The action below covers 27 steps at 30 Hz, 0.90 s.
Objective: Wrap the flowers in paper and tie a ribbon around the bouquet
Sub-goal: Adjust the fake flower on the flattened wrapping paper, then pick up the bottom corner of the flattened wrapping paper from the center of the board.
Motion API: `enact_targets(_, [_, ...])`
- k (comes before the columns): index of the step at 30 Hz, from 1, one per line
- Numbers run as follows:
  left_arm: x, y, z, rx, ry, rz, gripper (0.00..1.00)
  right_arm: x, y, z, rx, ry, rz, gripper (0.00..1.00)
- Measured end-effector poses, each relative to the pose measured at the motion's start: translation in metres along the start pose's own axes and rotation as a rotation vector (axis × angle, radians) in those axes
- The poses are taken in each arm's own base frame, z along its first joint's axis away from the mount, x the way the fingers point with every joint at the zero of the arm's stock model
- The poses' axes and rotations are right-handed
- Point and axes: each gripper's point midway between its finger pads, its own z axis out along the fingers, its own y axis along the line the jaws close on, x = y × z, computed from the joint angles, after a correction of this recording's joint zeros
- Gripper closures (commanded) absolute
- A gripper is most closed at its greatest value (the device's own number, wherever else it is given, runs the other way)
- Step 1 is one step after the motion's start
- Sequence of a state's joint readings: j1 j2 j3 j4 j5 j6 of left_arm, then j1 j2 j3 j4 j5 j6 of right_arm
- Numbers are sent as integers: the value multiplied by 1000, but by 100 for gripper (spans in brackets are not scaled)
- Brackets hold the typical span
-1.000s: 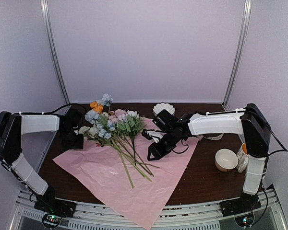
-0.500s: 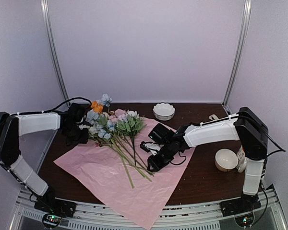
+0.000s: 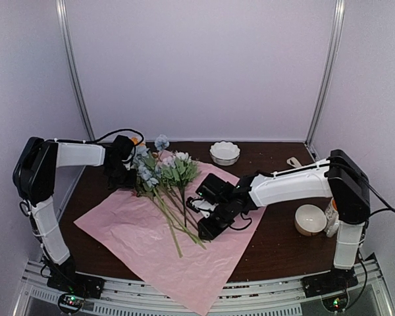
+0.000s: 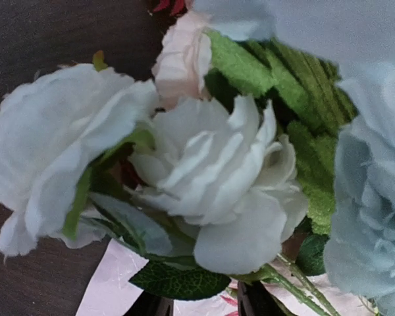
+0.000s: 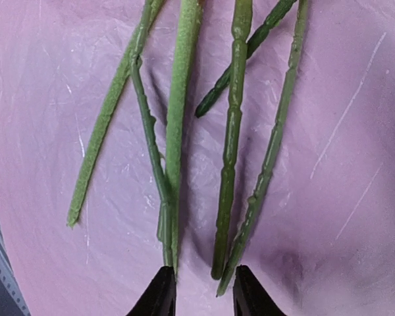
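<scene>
You will find the paper [image 3: 148,247] thin and matt, a pink sheet finely crinkled with pale crease lines. The flowers [image 3: 161,168] have soft, cloth-like petals and coarse woven-looking leaves. Their stems [image 5: 232,131] look like plastic: some ribbed, some grainy. The table [image 3: 283,237] is dark wood grain with a low sheen. The bowl [image 3: 224,152] is glossy white. The 2 posts [image 3: 74,79] look like satin metal.

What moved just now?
Left gripper slid right into the flowers, nudging them right. Right gripper came nearer, and the stem ends now sit between its fingers. Paper and bowl stayed put.
</scene>
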<state>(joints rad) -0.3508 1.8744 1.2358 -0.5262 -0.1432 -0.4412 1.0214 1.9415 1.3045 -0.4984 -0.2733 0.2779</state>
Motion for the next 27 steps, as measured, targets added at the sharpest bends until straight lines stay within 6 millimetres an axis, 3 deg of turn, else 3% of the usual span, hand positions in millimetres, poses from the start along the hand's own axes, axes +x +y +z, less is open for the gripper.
enact_targets(4, [-16,2,-8,-23,-32,19,54,1,4,-40,13,-48,-71,62])
enact_targets(7, [-27,1,-22,-24,-75,32,49,2,8,-83,23,-137,-166,57])
enact_targets(9, [-36,-1,-44,-18,-134,51,45,10,12,-110,28,-212,-262,52])
enact_targets(12, [-42,-17,-93,12,-254,115,39,39,26,-127,24,-289,-474,49])
enact_targets(15, [-36,-52,-148,88,-387,218,31,82,49,-118,-14,-286,-760,47])
enact_targets(18, [-13,-86,-186,191,-467,317,24,129,65,-93,-47,-214,-1044,46])
enact_targets(22, [19,-90,-197,248,-476,370,22,163,68,-61,-23,-116,-1310,48])
enact_targets(27, [45,-76,-195,255,-468,370,22,165,69,-40,59,-91,-1438,53])
